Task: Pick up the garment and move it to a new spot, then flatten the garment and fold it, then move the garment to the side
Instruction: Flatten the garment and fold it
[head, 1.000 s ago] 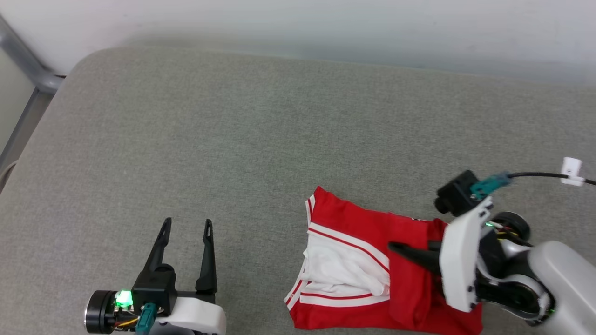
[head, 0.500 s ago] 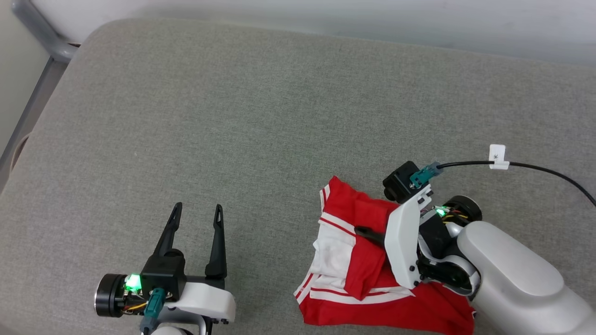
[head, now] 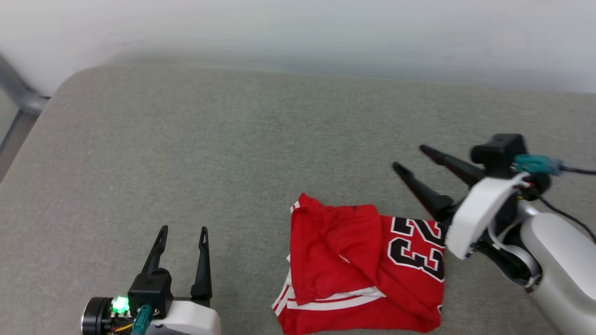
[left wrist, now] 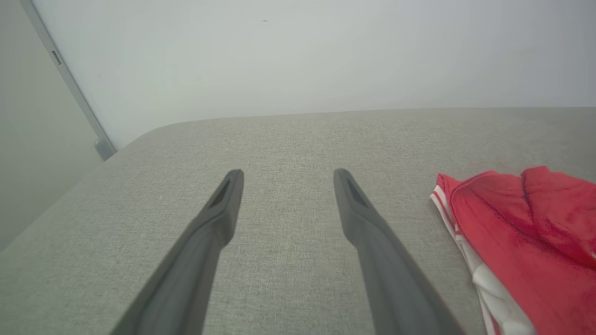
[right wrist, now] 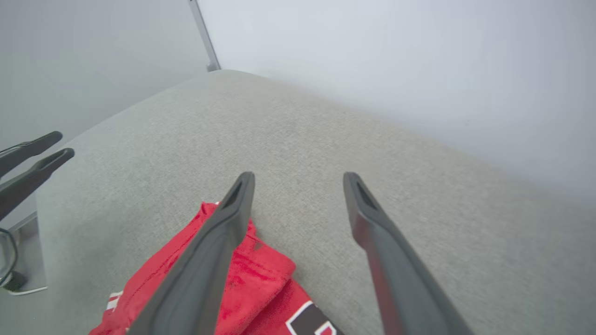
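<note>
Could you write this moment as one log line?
shirt: roughly folded on cushion | right fingers: open, empty | left fingers: open, empty

left tool jaws spread, empty, right tool jaws spread, empty

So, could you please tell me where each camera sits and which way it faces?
Head view: on the head, looking forward and down at the cushion and shirt; left gripper and right gripper show, both open.
Left wrist view: on the left wrist, looking along its fingers across the cushion to the wall.
Right wrist view: on the right wrist, looking over the shirt's edge; own fingers show.
Shared: all three show the shirt.
</note>
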Motion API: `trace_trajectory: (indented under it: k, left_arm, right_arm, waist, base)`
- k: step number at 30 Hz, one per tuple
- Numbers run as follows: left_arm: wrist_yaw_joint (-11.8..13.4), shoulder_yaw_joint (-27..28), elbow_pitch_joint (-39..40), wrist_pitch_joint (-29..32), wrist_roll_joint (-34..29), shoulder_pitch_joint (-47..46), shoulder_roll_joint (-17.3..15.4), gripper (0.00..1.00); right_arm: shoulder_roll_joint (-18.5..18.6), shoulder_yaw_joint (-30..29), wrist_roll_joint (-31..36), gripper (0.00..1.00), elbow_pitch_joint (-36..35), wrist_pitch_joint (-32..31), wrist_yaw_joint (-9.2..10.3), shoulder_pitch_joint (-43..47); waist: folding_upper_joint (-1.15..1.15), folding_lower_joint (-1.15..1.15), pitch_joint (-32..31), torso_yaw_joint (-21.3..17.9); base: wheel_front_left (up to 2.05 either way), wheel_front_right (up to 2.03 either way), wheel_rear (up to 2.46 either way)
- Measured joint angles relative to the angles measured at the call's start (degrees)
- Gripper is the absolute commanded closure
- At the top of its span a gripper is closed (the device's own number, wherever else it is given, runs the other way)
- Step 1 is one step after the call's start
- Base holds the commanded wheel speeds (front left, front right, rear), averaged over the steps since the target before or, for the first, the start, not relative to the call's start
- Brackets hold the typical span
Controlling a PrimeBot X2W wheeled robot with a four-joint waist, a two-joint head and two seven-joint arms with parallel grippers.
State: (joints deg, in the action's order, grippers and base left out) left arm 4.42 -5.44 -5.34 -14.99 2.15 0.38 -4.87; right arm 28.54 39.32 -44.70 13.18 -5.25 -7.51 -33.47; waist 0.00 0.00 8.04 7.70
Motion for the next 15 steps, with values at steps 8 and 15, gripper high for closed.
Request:
trace_trajectory:
  k: [8, 15]
  left_arm:
    - [-0.1, 1.1, 0.2, 0.0, -0.1, 2.0, -0.3, 0.0]
    - [0.7, 1.3, 1.4, 0.0, -0.4, 4.3, 0.0, 0.0]
  right_arm:
    - [-2.8, -15.5, 15.5, 0.0, -0.6, 11.6, 0.0, 10.0]
    - [-10.0, -28.0, 27.7, 0.0, -5.3, 17.1, -0.01, 20.4]
  waist:
    - [0.0, 0.0, -3.0, -4.4]
    - [0.0, -0.01, -5.0, -7.4]
  base:
    - [0.0, 0.0, 0.0]
    - [0.0, 0.0, 0.0]
